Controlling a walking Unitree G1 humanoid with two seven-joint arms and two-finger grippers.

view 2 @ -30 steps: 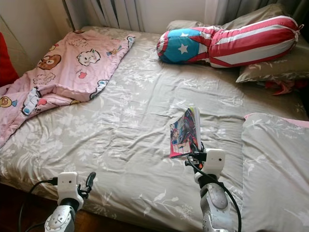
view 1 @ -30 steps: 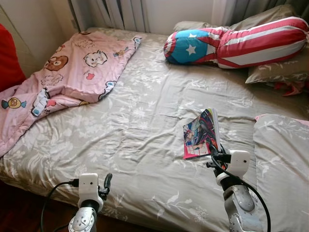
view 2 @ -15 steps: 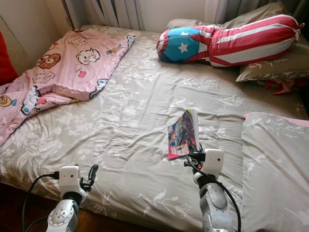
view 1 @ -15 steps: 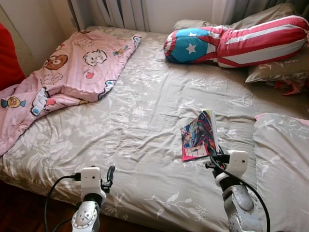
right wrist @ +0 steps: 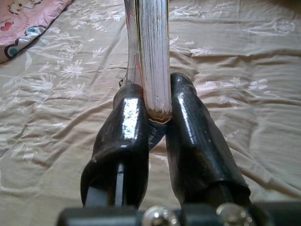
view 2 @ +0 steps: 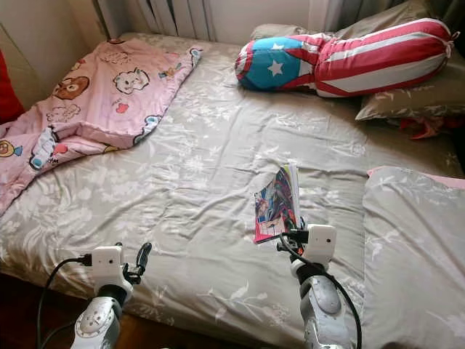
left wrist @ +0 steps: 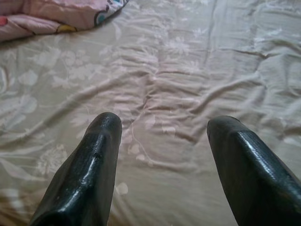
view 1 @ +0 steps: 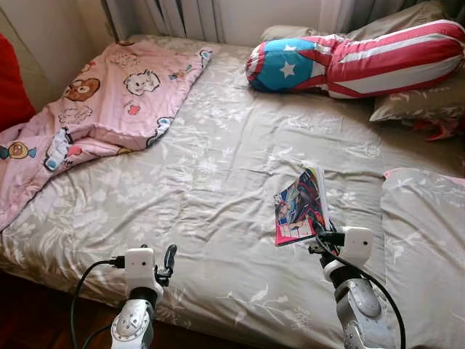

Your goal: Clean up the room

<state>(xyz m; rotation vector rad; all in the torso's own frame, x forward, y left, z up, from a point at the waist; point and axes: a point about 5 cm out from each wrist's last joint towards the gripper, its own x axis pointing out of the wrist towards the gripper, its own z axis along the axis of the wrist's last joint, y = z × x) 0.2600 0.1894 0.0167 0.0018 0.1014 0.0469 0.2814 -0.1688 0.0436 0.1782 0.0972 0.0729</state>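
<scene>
A thick comic book with a colourful cover stands on edge above the grey floral bedsheet, right of the bed's middle. My right gripper is shut on its lower corner; in the right wrist view both black fingers press the book's page block from either side. My left gripper hovers over the bed's near edge at the lower left. It is open, and the left wrist view has its two fingers wide apart over bare sheet.
A pink cartoon-print blanket lies crumpled on the bed's left side. A red, white and blue star bolster and grey pillows sit at the head. A grey blanket is on the right. Dark floor runs along the bed's near edge.
The camera view has shifted slightly. My left gripper has risen a little over the bed's near edge. The right gripper keeps its hold on the book.
</scene>
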